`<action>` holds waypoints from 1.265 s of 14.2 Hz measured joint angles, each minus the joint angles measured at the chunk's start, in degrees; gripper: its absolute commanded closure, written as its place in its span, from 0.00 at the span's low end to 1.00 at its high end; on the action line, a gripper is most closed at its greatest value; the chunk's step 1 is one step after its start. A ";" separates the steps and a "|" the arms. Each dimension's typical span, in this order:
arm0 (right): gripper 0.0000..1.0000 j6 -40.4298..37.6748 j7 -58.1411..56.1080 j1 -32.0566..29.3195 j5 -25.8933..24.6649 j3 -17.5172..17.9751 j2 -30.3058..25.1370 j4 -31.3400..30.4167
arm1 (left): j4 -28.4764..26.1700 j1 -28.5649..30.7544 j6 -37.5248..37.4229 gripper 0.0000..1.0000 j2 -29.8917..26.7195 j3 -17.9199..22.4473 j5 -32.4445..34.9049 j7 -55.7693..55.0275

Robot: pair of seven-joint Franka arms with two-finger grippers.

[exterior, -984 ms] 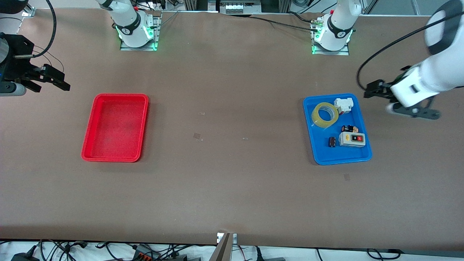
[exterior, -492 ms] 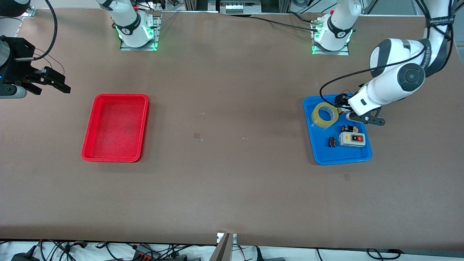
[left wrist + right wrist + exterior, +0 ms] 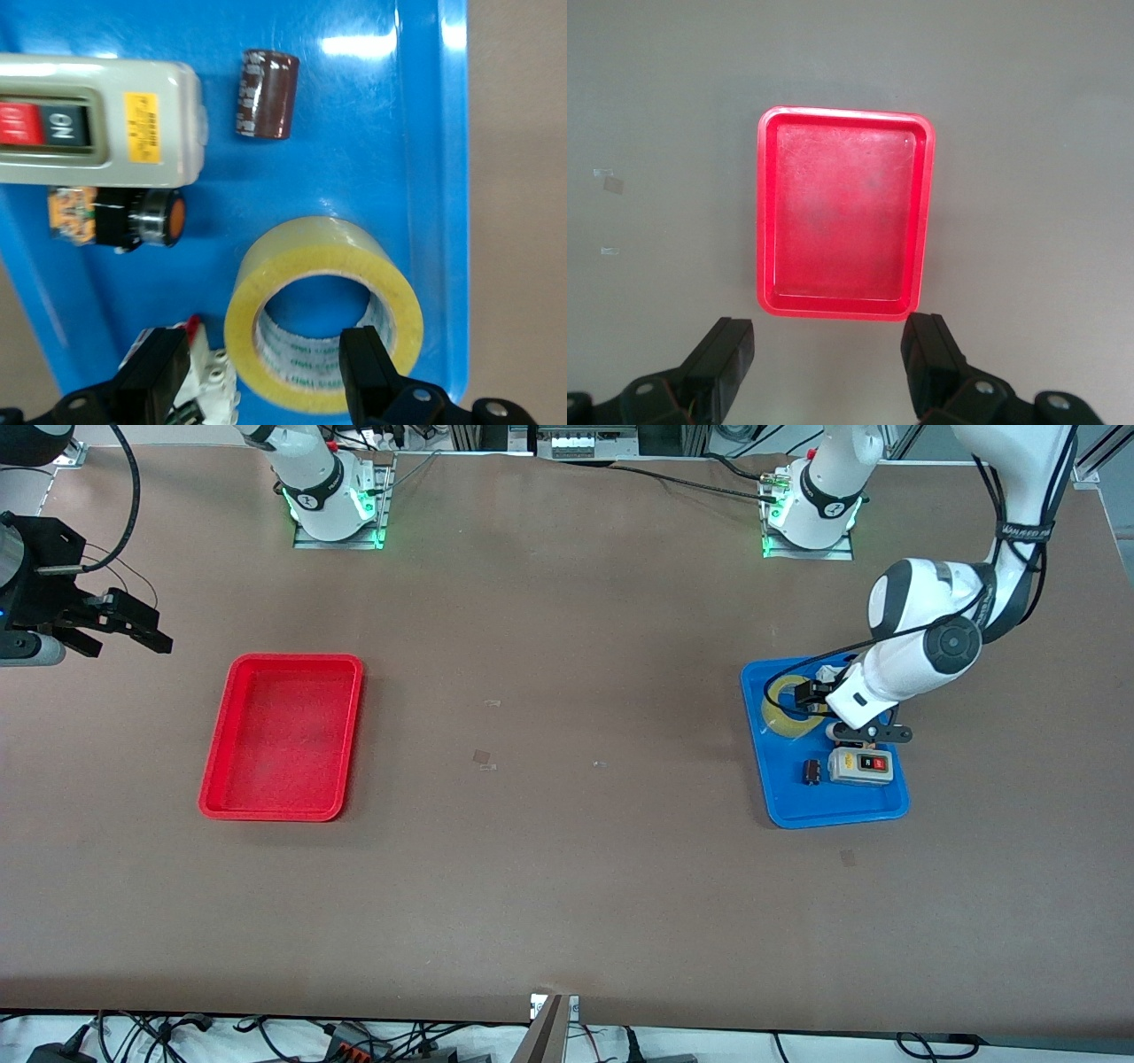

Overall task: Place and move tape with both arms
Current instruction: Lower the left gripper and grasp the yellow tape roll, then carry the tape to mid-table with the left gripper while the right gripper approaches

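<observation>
The yellowish tape roll (image 3: 780,713) lies flat in the blue tray (image 3: 833,812), at the tray's end farther from the front camera. My left gripper (image 3: 811,696) hangs open just over the tape and covers part of it. In the left wrist view the tape (image 3: 310,243) lies between my open left gripper (image 3: 264,372); one finger is over the ring's hole, the other over a white part (image 3: 211,390). My right gripper (image 3: 149,627) is open and empty, waiting over the table at the right arm's end. In the right wrist view my right gripper (image 3: 828,372) sits beside the red tray (image 3: 842,212).
The blue tray also holds a grey switch box (image 3: 861,765) with red and black buttons, a dark cylinder (image 3: 811,771) and a small black and orange part (image 3: 115,219). The empty red tray (image 3: 283,735) lies toward the right arm's end of the table.
My left arm has swung in from beside the blue tray to over it, bringing the gripper down over the tape. The right arm has barely moved.
</observation>
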 measured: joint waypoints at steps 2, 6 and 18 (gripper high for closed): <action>0.00 0.00 0.00 0.00 0.00 0.04 -0.03 0.00 | 0.04 -0.03 1.36 0.20 2.05 -0.01 0.00 0.00; 0.00 0.00 0.00 0.00 0.00 0.18 -0.12 0.02 | 0.09 -0.02 1.66 1.00 3.35 0.00 0.00 0.00; 0.00 0.00 0.00 0.01 0.01 0.23 -0.12 0.08 | 19.37 -4.95 -19.73 1.00 2.97 -0.52 -1.39 -8.98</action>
